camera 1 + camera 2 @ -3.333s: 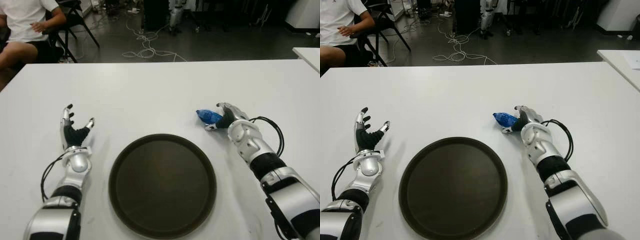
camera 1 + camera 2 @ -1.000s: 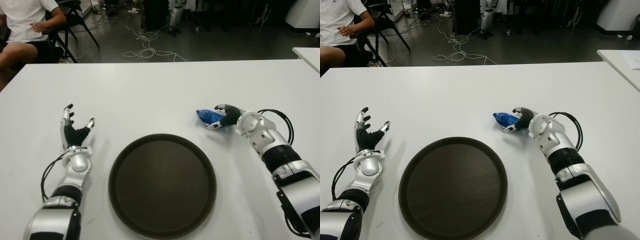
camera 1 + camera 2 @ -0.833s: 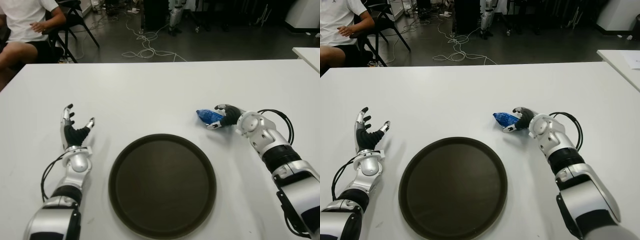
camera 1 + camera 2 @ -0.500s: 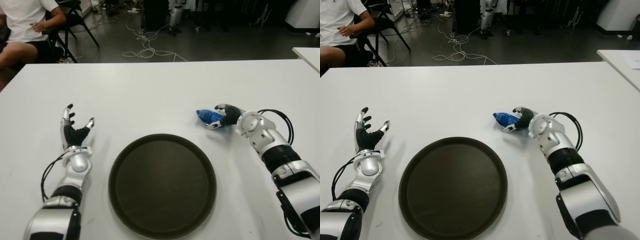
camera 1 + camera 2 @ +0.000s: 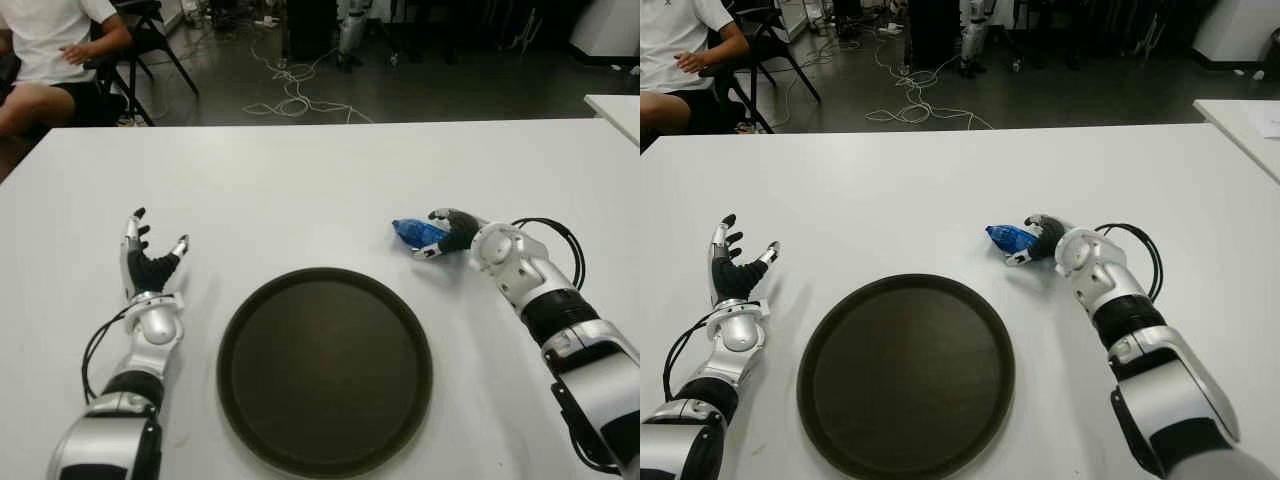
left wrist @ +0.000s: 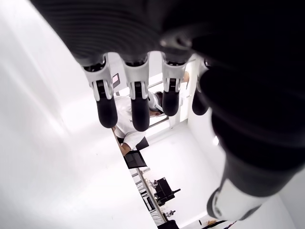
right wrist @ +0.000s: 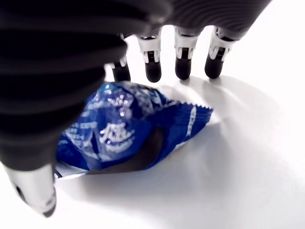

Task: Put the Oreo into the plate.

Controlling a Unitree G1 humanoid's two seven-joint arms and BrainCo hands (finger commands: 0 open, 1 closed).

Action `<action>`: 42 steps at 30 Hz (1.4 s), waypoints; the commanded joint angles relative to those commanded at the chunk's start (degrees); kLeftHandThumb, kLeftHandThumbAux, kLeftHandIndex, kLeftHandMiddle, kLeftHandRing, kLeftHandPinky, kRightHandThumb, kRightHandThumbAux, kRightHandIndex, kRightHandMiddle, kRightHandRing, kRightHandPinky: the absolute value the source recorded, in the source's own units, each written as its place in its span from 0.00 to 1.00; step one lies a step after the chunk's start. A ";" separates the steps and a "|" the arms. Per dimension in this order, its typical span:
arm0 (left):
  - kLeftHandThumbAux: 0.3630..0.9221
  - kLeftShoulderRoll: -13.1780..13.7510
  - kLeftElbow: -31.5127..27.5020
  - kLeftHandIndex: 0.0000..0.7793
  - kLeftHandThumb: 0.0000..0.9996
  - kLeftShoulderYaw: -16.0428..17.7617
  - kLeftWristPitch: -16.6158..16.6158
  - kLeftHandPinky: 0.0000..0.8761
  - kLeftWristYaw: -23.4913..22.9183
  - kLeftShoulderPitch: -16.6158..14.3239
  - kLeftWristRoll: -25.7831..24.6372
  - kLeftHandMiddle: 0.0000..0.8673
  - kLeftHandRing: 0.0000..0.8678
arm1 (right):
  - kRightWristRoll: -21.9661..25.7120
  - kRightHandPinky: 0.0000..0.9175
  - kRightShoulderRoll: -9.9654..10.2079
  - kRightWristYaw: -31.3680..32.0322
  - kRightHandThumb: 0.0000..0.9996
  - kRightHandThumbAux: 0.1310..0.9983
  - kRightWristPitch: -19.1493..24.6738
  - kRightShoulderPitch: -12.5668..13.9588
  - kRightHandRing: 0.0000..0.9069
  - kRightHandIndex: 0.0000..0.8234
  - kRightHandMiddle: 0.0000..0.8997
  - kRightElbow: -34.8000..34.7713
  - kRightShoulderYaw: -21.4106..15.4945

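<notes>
1. Right now the right hand [image 5: 452, 232] sits at the blue Oreo packet [image 5: 417, 232], which lies on the white desk [image 5: 300, 190] at the hand's fingertip end.
2. In the right wrist view the packet [image 7: 128, 131] fills the space between the thumb [image 7: 33, 191] and the four fingers [image 7: 183, 64]; the fingers arch over its far edge with their tips down at the desk, and the thumb comes down at the packet's near corner.
3. So the right hand is curled loosely about the packet, but whether thumb and fingers actually press on the wrapper I cannot tell; the packet rests on the desk.
4. Toward the robot and inward from the right hand lies the round dark plate [image 5: 260, 400], with nothing on it; the Oreo packet is outside it, near its rim but apart from it.
5. The left hand [image 5: 148, 262] shows on the other side of the plate, to the plate's left, with fingers spread and upright and nothing in them; its own wrist view shows the fingers [image 6: 136, 107] extended and apart mostly against the room beyond the desk.
6. Beyond the desk's far left corner a seated person [image 5: 45, 55] in a white shirt is partly in view, with cables [image 5: 290, 90] strewn on the floor.
</notes>
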 joint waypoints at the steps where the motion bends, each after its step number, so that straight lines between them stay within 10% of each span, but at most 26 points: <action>1: 0.76 -0.02 0.00 0.16 0.21 0.01 -0.06 0.21 -0.01 0.00 -0.02 0.14 0.16 | -0.10 0.00 0.10 -0.06 0.00 0.64 0.27 -0.10 0.03 0.07 0.09 0.09 0.18; 42: 0.77 0.04 -0.23 0.15 0.22 -0.64 0.09 0.22 1.21 0.12 0.56 0.14 0.17 | -3.81 0.00 3.54 -5.37 0.00 0.60 3.44 0.84 0.06 0.09 0.11 -0.84 2.67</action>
